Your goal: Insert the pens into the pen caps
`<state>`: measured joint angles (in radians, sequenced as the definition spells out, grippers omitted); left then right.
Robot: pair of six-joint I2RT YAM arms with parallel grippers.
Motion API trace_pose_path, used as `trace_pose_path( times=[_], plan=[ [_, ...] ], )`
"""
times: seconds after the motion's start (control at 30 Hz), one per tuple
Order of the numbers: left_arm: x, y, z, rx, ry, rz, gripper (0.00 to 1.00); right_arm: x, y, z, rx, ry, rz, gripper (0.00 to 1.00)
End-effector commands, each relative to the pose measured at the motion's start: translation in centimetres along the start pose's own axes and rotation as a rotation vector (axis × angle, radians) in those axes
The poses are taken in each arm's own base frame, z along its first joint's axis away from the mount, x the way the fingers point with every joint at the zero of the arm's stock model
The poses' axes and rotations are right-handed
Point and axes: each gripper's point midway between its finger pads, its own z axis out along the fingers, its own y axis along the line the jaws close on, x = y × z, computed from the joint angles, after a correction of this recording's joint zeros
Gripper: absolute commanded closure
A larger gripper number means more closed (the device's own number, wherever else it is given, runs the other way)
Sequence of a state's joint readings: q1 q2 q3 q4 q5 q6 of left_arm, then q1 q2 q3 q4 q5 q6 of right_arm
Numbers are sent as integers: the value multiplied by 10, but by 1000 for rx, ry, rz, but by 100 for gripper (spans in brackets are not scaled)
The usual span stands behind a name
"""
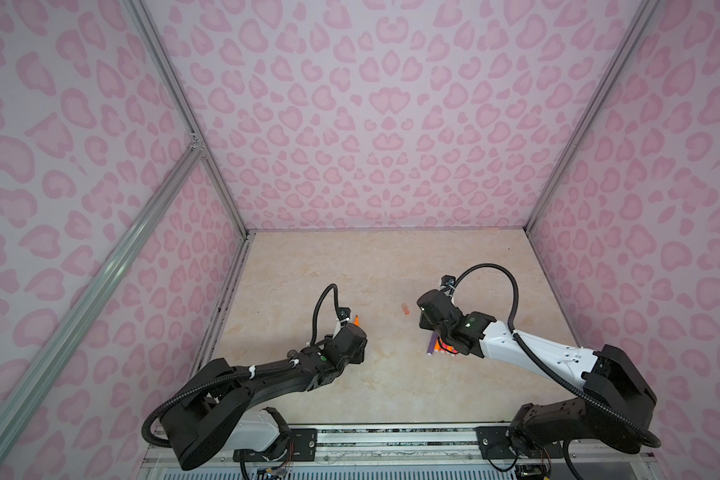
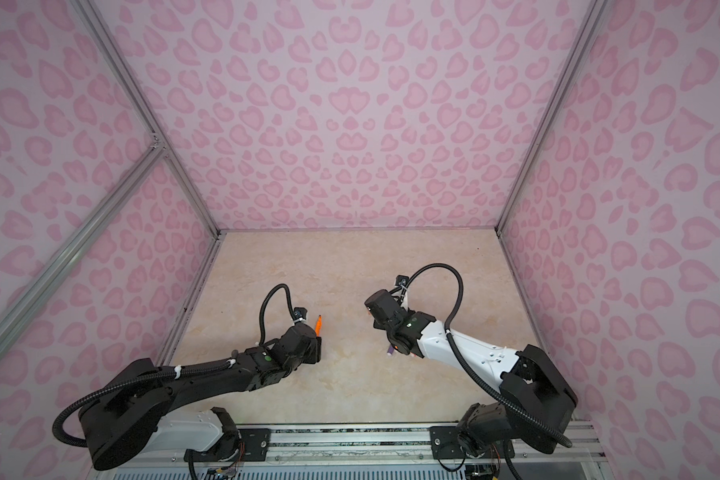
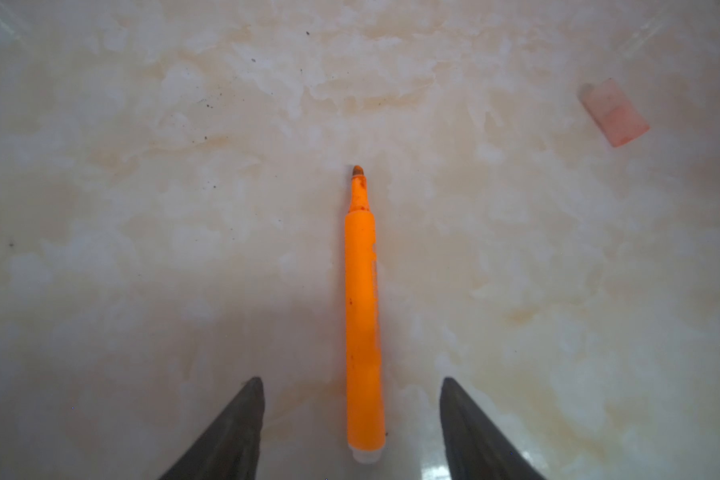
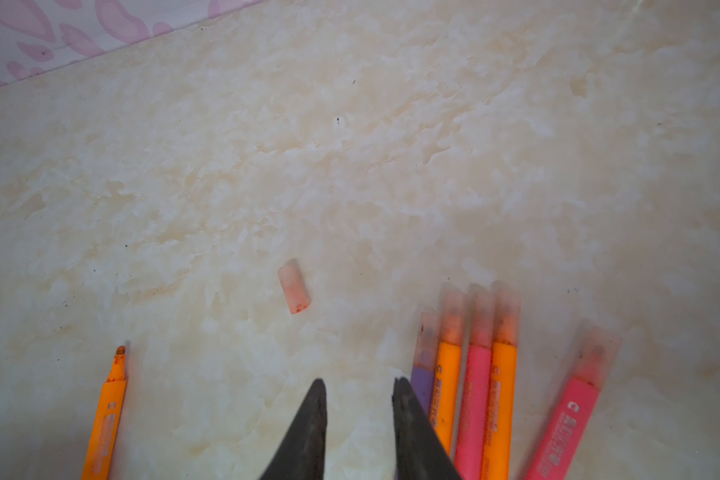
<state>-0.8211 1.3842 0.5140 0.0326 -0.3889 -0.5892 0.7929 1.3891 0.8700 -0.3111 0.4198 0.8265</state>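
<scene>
Pens first: one bare orange pen point(image 3: 362, 311) lies flat on the tabletop point(image 3: 142, 208), dark tip uncovered. Left end effector point(image 3: 351, 380) is down over it, fingers point(image 3: 242, 415) spread wide either side of the barrel near the white butt end and clear of it on both sides, so it is released and gripping nothing. A loose cap point(image 3: 616, 114) lies on its side, well off from the tip; in a top view the cap point(image 1: 405, 309) sits between the two arms.

Over to the right wrist view: right end effector point(image 4: 358, 380) has its fingers a little parted with nothing between them, released too. Just beside it is a row packed side by side: purple pen point(image 4: 422, 374), second orange pen point(image 4: 447, 386), pink pen point(image 4: 474, 399), third orange pen point(image 4: 501, 395). The outer pink pen point(image 4: 566, 428) is fanned out a little apart. All five wear translucent caps. One finger hides the purple pen's lower barrel. In both top views the right arm point(image 1: 516, 345) covers most of that row. Print runs along the barrels, too blurred to read.
</scene>
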Motion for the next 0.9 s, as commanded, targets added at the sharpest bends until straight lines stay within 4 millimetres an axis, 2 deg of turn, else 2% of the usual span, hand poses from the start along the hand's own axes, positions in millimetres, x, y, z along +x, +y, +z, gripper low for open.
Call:
trace_pose_path(
  times=[0.0,0.27,0.4,0.53,0.67,0.87],
  plan=[
    [-5,-6,7,9,-5,-5,38,1,-7,-2,23,-13,-12,71],
    [6,-6,23,-32,43,12,49,2,-9,-7,9,-18,-8,71],
    [9,-4,25,-41,53,16,55,2,-8,-7,2,-16,-6,71],
    [10,-4,27,-43,59,17,68,4,-8,-8,-4,-14,-7,72],
    [10,-4,27,-43,60,19,71,2,-8,-9,-11,-20,1,72],
    [11,-7,28,-31,65,23,84,5,-3,-11,-69,-24,43,72]
  ],
)
